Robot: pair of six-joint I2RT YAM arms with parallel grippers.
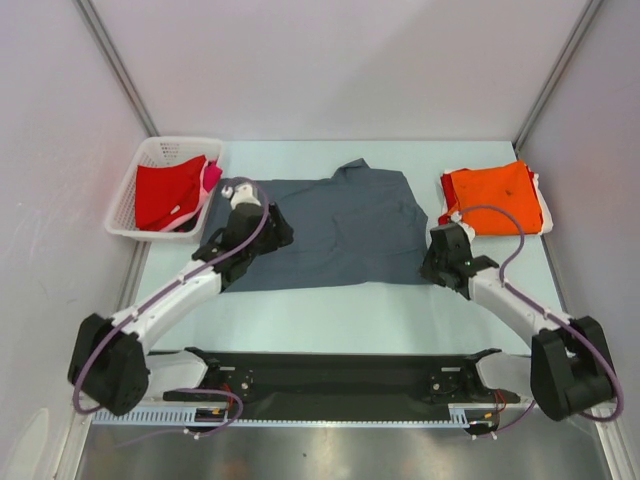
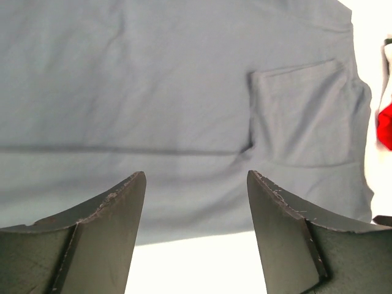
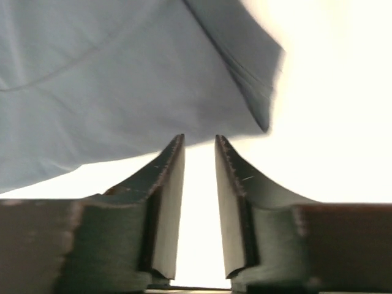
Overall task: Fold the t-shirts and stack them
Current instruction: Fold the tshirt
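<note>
A dark slate-grey t-shirt (image 1: 335, 230) lies spread flat in the middle of the table. A folded orange t-shirt (image 1: 495, 198) lies at the far right. A red t-shirt (image 1: 168, 192) and a pink one (image 1: 211, 176) lie in the basket. My left gripper (image 1: 262, 243) is over the grey shirt's left side; in the left wrist view it (image 2: 196, 174) is open wide and empty above the shirt's edge (image 2: 184, 92). My right gripper (image 1: 432, 265) is at the shirt's right edge; in the right wrist view it (image 3: 199, 138) is open by a narrow gap, empty, just short of the shirt's corner (image 3: 122, 79).
A white lattice basket (image 1: 128, 200) stands at the far left, holding the red and pink shirts; red cloth (image 2: 384, 125) shows at the right edge of the left wrist view. White walls enclose the table. A black rail (image 1: 330, 375) runs along the near edge between the arm bases.
</note>
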